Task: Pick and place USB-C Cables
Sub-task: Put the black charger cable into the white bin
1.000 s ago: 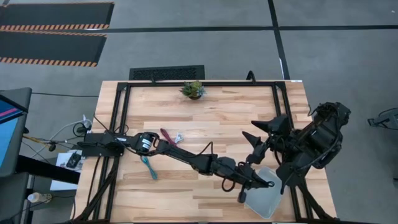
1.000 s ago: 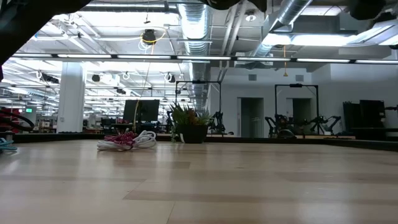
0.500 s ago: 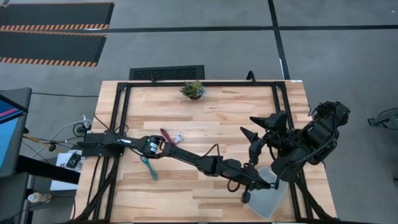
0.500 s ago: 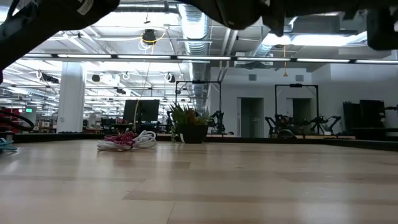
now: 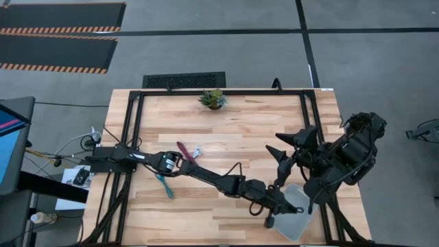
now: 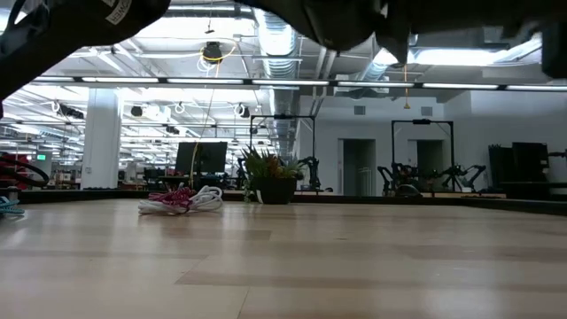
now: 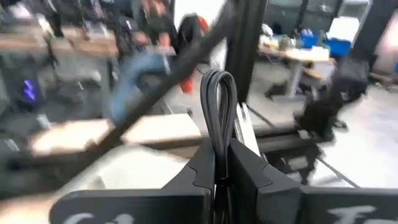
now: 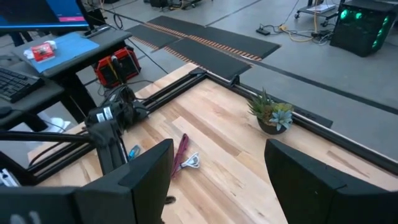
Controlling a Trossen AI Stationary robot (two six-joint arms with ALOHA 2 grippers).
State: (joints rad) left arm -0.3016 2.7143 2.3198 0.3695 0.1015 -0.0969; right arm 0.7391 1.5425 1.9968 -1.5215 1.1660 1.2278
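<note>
My left arm reaches across the table, its gripper (image 5: 269, 218) at the left edge of a clear tray (image 5: 299, 214). In the left wrist view that gripper (image 7: 217, 169) is shut on the black cable (image 7: 217, 106). The maroon cable (image 5: 183, 149) and the white cable (image 5: 197, 151) lie side by side on the wood. They show in the low view as the maroon cable (image 6: 174, 200) and the white cable (image 6: 209, 197). The teal cable (image 5: 164, 184) lies nearer the near edge. My right gripper (image 8: 217, 186) is open and hovers above the table's right side (image 5: 283, 147). My left gripper pinches the black cable bundle between its two fingers, just below the looped end (image 7: 217, 146). The fingers lie along the bundle, and its loop (image 7: 217, 84) sticks out past the fingertips. The bundle is lifted clear of the table.
A small potted plant (image 5: 213, 99) stands at the far edge, also in the right wrist view (image 8: 272, 115). A black frame runs around the tabletop (image 5: 226, 130). The left arm's long forearm (image 5: 212, 177) crosses the table's middle. People and furniture show in the room beyond.
My left gripper has drifted slightly toward the near edge beside the tray, still shut on the black cable. My right gripper has hardly moved.
</note>
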